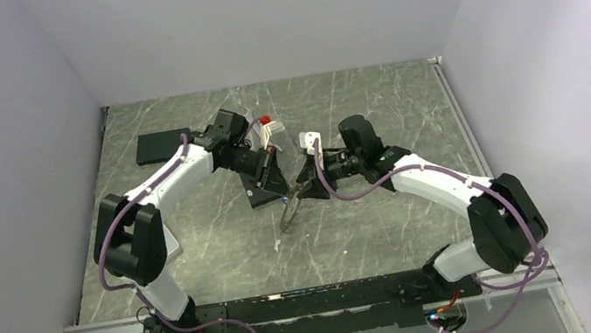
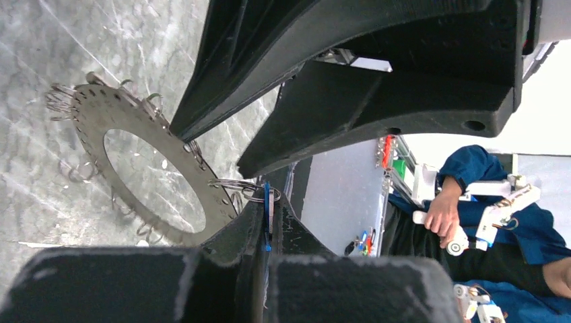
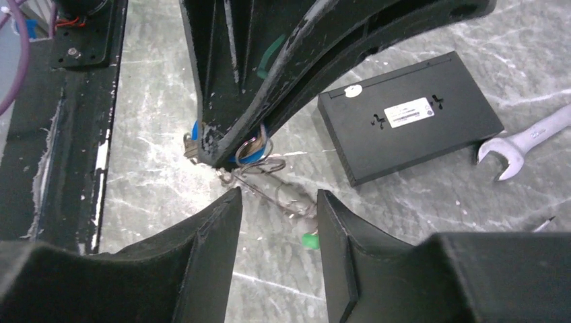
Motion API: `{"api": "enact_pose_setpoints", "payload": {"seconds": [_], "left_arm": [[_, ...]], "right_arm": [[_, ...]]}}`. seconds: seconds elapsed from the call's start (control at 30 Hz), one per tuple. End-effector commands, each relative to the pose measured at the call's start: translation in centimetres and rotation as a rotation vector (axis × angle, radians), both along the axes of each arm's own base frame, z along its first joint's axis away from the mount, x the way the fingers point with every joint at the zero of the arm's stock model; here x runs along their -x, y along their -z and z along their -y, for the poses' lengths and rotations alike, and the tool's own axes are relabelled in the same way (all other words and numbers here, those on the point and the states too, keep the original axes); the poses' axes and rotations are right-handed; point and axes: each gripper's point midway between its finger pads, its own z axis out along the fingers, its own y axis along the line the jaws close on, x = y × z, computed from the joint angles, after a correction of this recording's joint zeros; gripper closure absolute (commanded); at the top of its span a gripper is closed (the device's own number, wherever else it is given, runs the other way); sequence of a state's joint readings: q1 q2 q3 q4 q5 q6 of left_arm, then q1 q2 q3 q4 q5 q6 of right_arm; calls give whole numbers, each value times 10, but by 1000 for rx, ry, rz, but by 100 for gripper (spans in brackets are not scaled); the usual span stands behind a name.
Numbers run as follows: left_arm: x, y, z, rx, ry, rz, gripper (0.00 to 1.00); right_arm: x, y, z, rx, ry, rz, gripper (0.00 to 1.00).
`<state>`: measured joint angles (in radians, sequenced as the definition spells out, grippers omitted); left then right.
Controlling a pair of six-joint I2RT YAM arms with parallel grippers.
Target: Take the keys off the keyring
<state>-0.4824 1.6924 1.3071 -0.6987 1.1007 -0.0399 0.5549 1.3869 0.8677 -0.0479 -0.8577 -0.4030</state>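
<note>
My left gripper point(image 2: 269, 203) is shut on the blue key point(image 2: 268, 210), pinched edge-on between its fingertips. A small wire loop links that key to the keyring point(image 2: 145, 176), a large grey toothed disc that slopes down from the key toward the table. From the top view the keyring point(image 1: 290, 211) hangs just below both grippers. My right gripper point(image 3: 276, 217) stands open close in front of the left gripper point(image 3: 222, 145), nothing between its fingers. The blue key point(image 3: 250, 156) shows behind the left fingertips. The green key point(image 3: 309, 240) lies low by my right-hand finger, beside the keyring point(image 3: 283, 192), seen edge-on.
A black box point(image 3: 411, 114) lies on the marble table beyond the grippers, with a silver spanner point(image 3: 525, 142) to its right. From above the box point(image 1: 163, 145) sits near the middle of the table. Grey walls close the table on three sides.
</note>
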Motion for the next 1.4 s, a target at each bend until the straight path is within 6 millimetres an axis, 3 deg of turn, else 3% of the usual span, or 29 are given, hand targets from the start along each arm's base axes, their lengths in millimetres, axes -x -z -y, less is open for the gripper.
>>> {"api": "enact_pose_setpoints", "payload": {"seconds": [0.0,0.23,0.47,0.63,1.0,1.37], "left_arm": [[7,-20,5,111,94,37,100],[8,-15,5,108,88,22,100],[6,-14,6,101,73,26,100],[4,-12,5,95,63,34,100],[-2,-11,10,78,38,-14,100],[-7,-7,15,87,55,-59,100]], "right_arm": [[-11,-21,-15,-110,-75,161,55],[-6,-23,-19,-140,-95,144,61],[-4,-14,-12,-89,-79,130,59],[-8,-24,-2,-70,-65,134,59],[9,-33,2,-65,-90,52,61],[-3,-26,-3,-72,-54,82,58]]}}
